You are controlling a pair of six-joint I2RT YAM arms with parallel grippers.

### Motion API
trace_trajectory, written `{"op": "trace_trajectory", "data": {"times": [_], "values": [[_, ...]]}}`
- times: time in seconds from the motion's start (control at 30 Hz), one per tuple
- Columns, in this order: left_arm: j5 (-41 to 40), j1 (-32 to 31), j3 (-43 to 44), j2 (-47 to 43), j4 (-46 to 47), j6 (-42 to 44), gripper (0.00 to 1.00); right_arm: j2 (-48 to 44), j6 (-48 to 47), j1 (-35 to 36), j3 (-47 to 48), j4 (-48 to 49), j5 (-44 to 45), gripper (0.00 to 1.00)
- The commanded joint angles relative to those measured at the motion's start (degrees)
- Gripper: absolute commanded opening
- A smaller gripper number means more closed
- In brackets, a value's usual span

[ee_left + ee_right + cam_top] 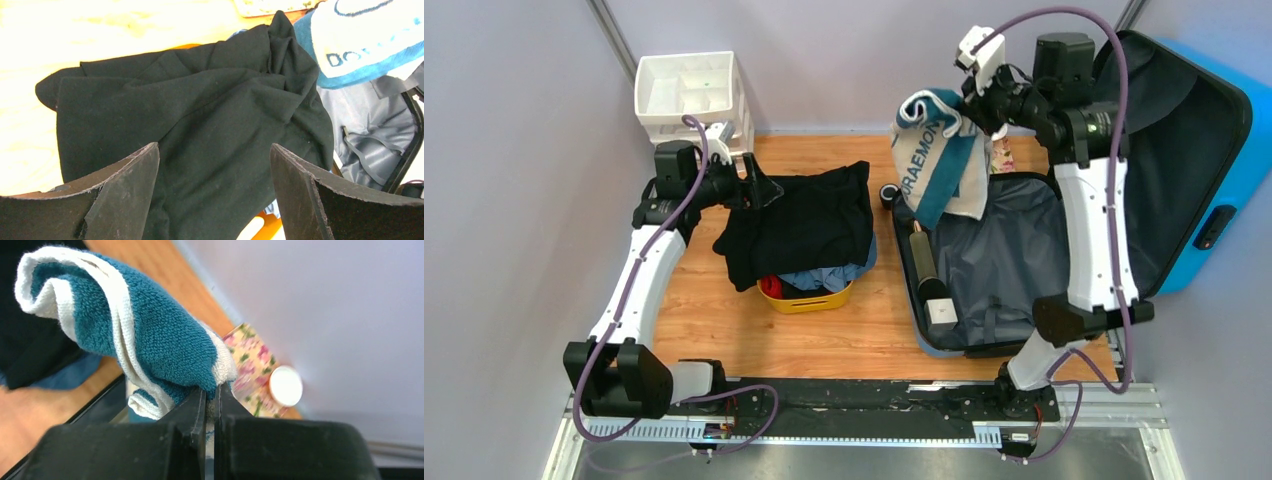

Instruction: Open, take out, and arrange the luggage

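While clamping right gripper (210,390) on a towel (939,165) edge, dangles it at upper centre, over luggage (1009,255) lying open at right of frame, lid raised. At centre left, hovers with left gripper (214,146) spread wide over black garment (799,225) draped on yellow tub (809,300).

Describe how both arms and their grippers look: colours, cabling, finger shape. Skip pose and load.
Both the left arm and the right arm have white link shells with black joint housings. A purple cable loops along each. The left gripper and the right gripper have matte black fingers, flat and tapering to wedge tips, with slightly scuffed edges.
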Motion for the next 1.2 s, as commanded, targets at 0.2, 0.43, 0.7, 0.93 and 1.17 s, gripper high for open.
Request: {"op": "trace_trajectory", "data": {"times": [0.2, 0.43, 0.7, 0.93, 1.17], "values": [[2.2, 0.3, -4.2, -2.7, 4.6, -3.4, 0.89, 15.7, 5.3, 2.6, 11.8, 35.6, 5.0, 0.0], [2.3, 1.9, -5.2, -2.9, 4.7, -3.6, 0.89, 21.7, 8.1, 7.6, 15.3, 51.0, 3.0, 0.0], [4.1, 10.2, -7.1, -2.6, 4.4, -7.6, 0.89, 16.4, 7.0, 16.5, 7.1, 50.6, -4.3, 0.0], [7.1, 15.7, -3.8, -2.6, 0.9, -5.0, 0.89, 1.7, -0.1, 28.0, -25.5, 34.2, -8.9, 0.0], [11.4, 17.0, -6.0, -5.1, -1.1, -0.2, 0.89, -8.2, -2.3, 42.3, -47.4, 26.3, -5.0, 0.0]]}}
